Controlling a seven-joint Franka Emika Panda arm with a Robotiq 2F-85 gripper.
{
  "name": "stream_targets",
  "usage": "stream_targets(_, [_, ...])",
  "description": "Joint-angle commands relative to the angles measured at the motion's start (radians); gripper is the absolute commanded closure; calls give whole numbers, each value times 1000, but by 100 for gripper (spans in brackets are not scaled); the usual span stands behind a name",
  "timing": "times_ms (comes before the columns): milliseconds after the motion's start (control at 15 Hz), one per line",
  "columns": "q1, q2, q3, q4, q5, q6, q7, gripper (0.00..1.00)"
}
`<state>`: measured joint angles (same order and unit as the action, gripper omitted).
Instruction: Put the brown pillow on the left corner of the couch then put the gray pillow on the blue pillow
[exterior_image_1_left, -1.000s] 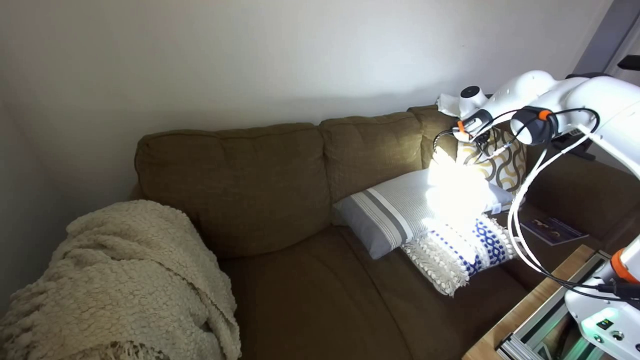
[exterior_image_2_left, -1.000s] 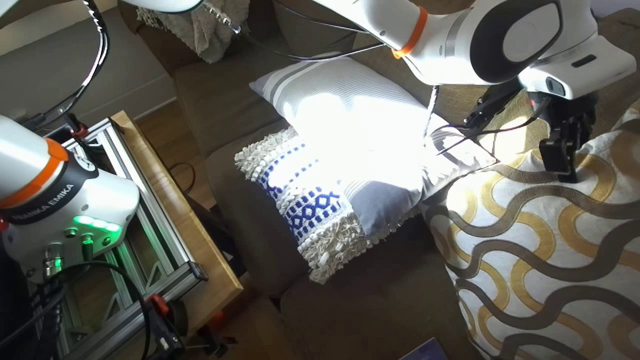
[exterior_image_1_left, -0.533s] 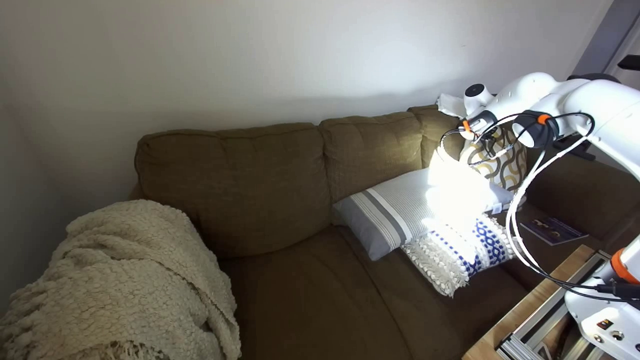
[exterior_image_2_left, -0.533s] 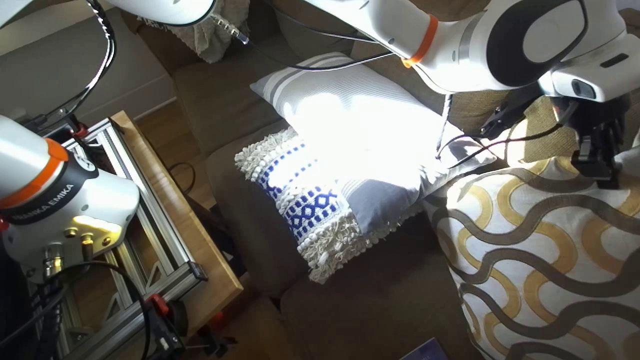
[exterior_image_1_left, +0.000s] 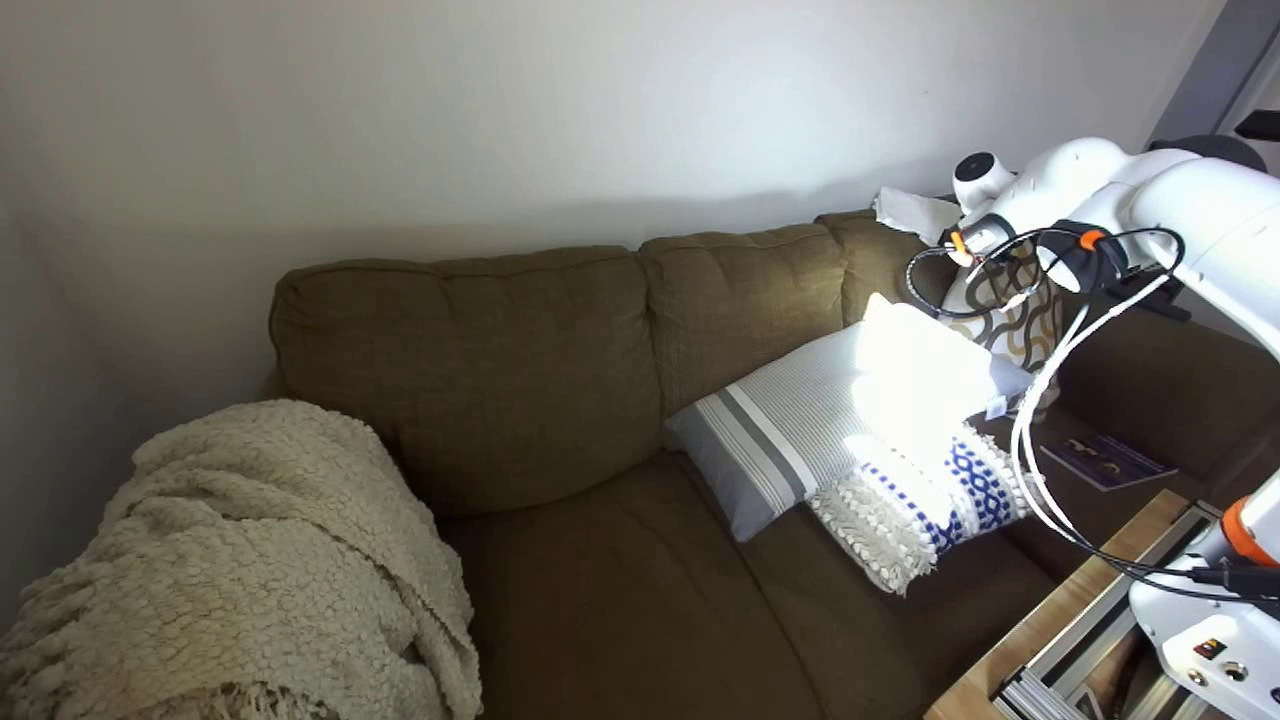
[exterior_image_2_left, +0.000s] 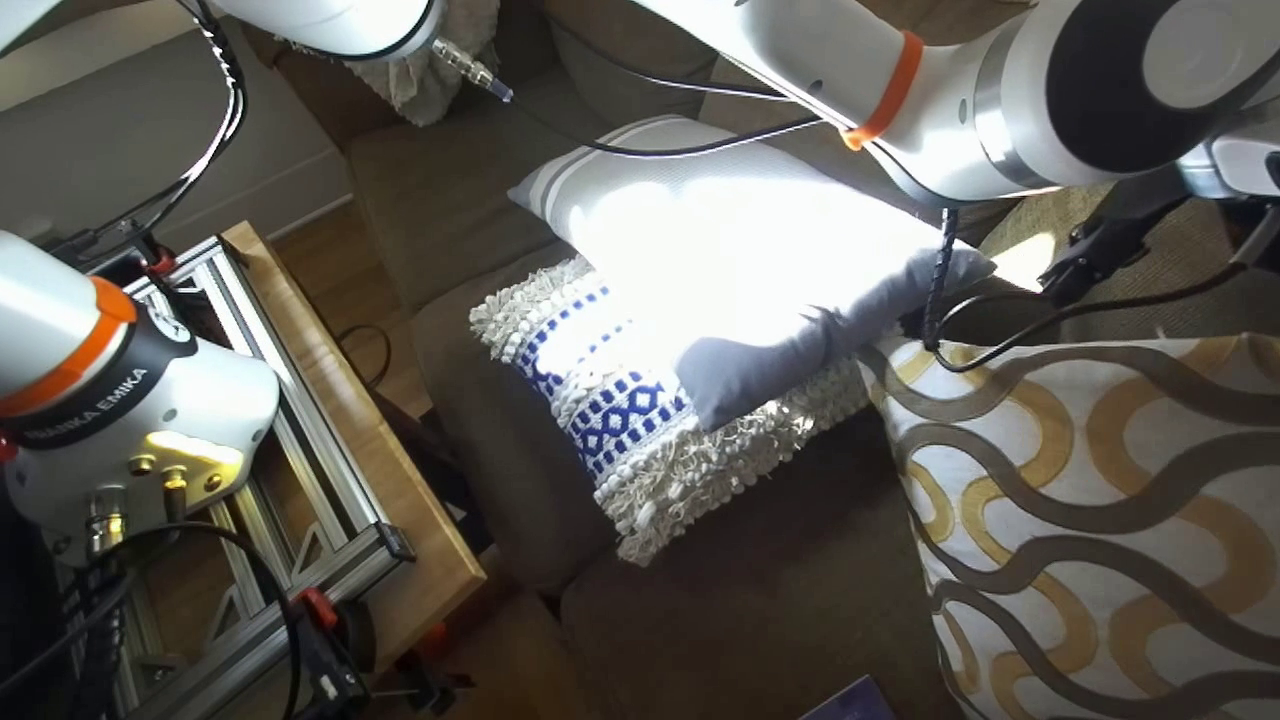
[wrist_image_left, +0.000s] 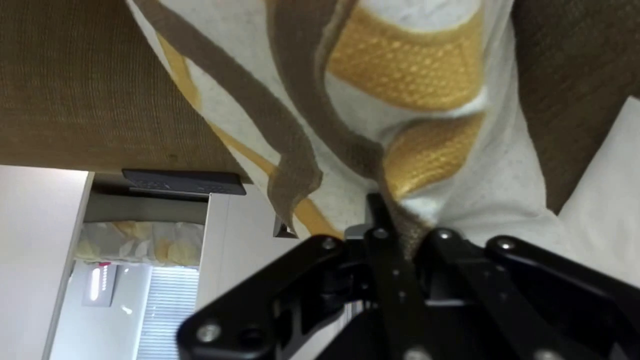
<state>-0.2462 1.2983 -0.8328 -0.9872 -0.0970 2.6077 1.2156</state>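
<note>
The brown pillow with its curving tan-and-white pattern stands against the couch back, close to the far armrest by the right corner of the couch. In the wrist view, my gripper is shut on an edge of this pillow, and the fabric bunches between the fingers. The fingertips are hidden in both exterior views. The striped gray pillow lies partly over the white-and-blue knit blue pillow, one end reaching onto the seat. Strong glare washes out the middle of both.
A cream knit blanket covers the opposite end of the couch. A book lies on the seat near the armrest. White cloth rests on the couch back. The robot's base stands on a wooden table; loose arm cables hang above the pillows.
My gripper has moved right in both exterior views, and the brown pillow has shifted the same way. The gray pillow has turned slightly, showing more of the blue pillow's fringe.
</note>
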Motion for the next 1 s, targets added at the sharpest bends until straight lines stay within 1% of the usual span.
stream_targets(0, [-21,-24,-83,-8,0,26,80,97])
stream_targets(200, [-37,-30,-109,-6,23,-10,143,97])
stream_targets(333, [-58,-43,-100,1,64,-53,194,97])
stream_targets(467, [-81,-54,-70,22,114,-105,221,97])
stream_targets(533, [-82,-54,-73,30,137,-130,249,97])
stream_targets(667, [-91,-58,-50,56,194,-188,280,97])
stream_targets(800, [-79,-81,-27,56,248,-234,305,97])
stream_targets(933, [-65,-104,-12,48,289,-254,315,97])
